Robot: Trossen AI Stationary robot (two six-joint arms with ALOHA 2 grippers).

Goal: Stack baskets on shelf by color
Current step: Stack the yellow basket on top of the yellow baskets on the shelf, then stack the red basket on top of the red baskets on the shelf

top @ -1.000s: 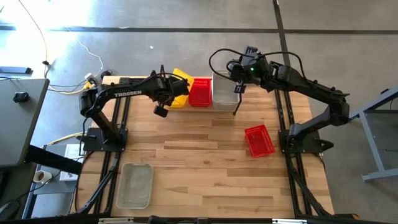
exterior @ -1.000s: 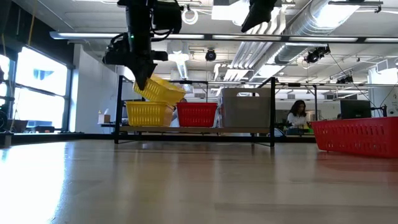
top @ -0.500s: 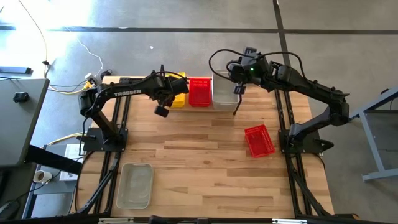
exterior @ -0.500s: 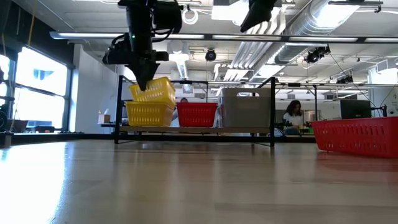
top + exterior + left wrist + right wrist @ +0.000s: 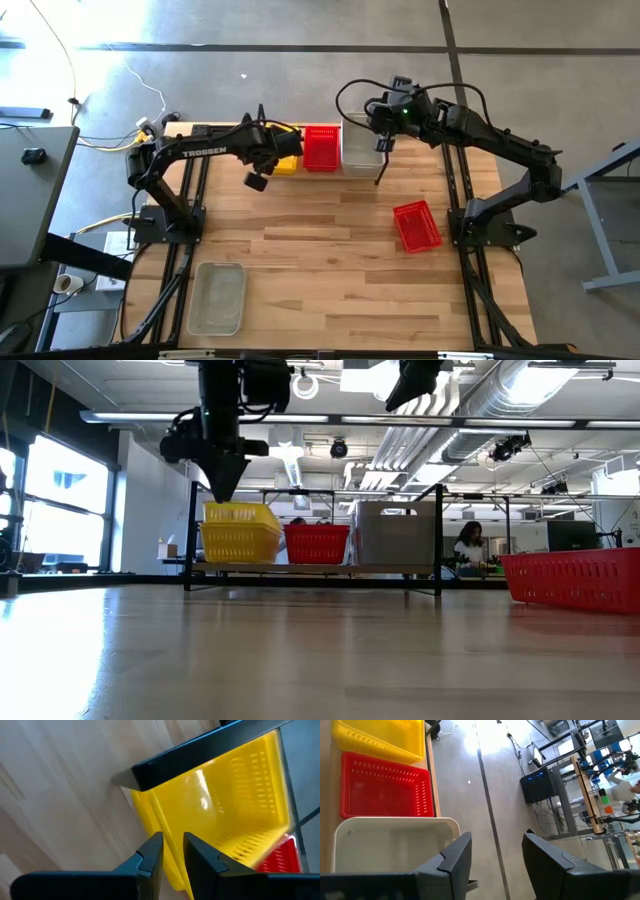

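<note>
- The shelf [image 5: 315,568] is being seen at the back of the counter [image 5: 330,260], in the upper middle of the high view, with three stacks being carried side by side on it.
- The yellow baskets [image 5: 240,532] are sitting nested at the shelf's left end in the low view, the red basket on the shelf [image 5: 317,544] is lying just beside them, and the grey-white basket on the shelf [image 5: 397,536] is standing at the right end.
- The left gripper [image 5: 222,482] is being held just above the yellow stack; its fingers [image 5: 150,855] are being shown slightly parted, nothing being pinched between them (the yellow rim lies just beyond the tips).
- The right gripper [image 5: 492,855] is being held over the far edge of the grey-white basket, fingers partly open and holding nothing.
- A loose red basket [image 5: 416,225] is lying on the counter at right of centre in the high view.
- A loose grey-white basket [image 5: 217,297] is lying at the lower left, well apart from the shelf.
</note>
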